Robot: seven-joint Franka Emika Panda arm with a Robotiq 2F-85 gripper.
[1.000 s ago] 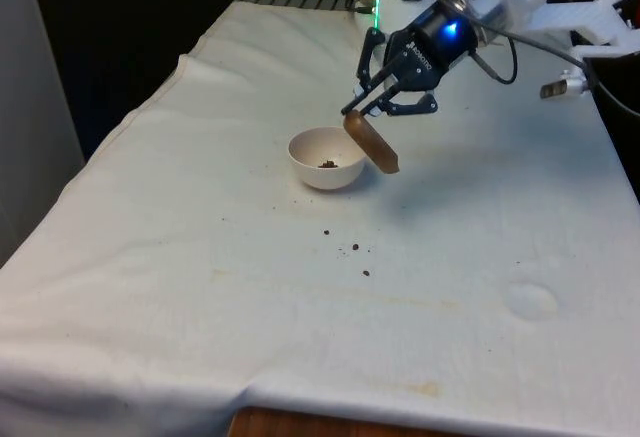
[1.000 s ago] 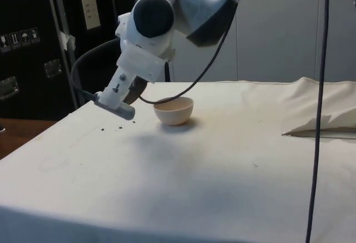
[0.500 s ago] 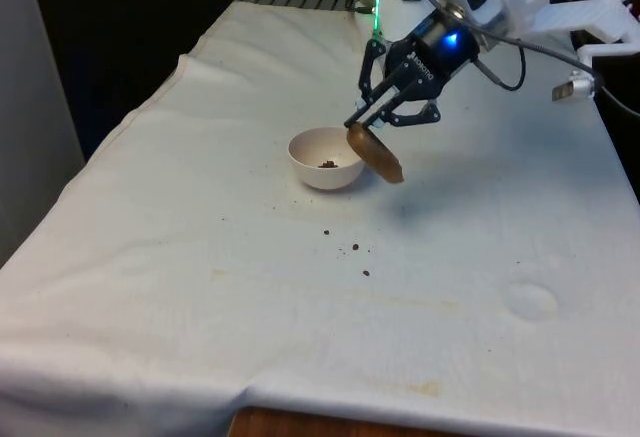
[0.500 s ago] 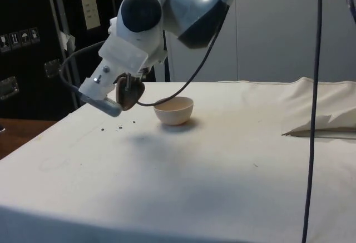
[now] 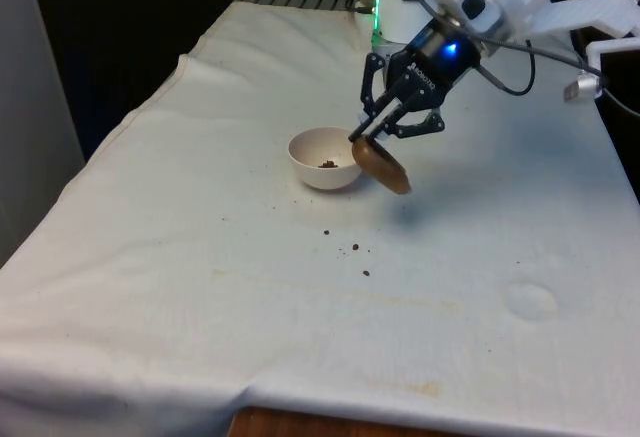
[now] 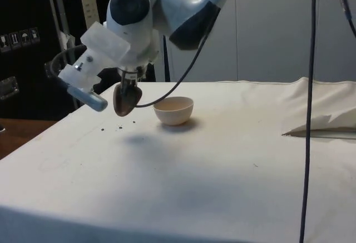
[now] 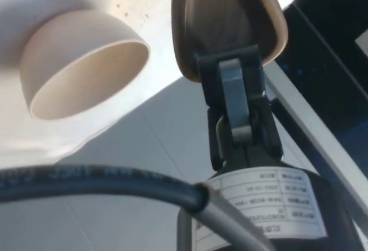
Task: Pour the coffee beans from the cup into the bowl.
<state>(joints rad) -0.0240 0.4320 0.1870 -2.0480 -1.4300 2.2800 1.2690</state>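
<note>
Since a second ago the cup (image 5: pixel 380 162) has turned slightly and dropped a little, staying just beside the bowl on the front view's right. So right now I've got the brown cup pinched by its rim in the gripper (image 5: pixel 366 135), clamped firmly on it, hanging in the air just beside the bowl (image 5: pixel 326 157) and not touching it. In the side view the cup (image 6: pixel 125 99) hangs mouth-up-ish, tilted, with its base pointing down at the surface (image 5: pixel 200 287).

From the wrist view I can look straight into the cup (image 7: pixel 227 21) and it looks empty to me, plain brown inside, with one finger (image 7: pixel 233 99) gripping the wall. The bowl (image 7: pixel 80 61) sits next to it, cream coloured.

The bowl has a small dark clump of coffee beans (image 5: pixel 328 164) at the bottom, so the pour looks mostly done as far as I can judge. A few stray beans (image 5: pixel 354 249) landed on the white cloth in front of the bowl, well apart from it, so the aim wasn't perfect.

I reckon the cup is held off to the side like this so it clears the bowl before I set it down. Next bit needs a bare patch of cloth and a gentle lowering so the cup lands flat.
</note>
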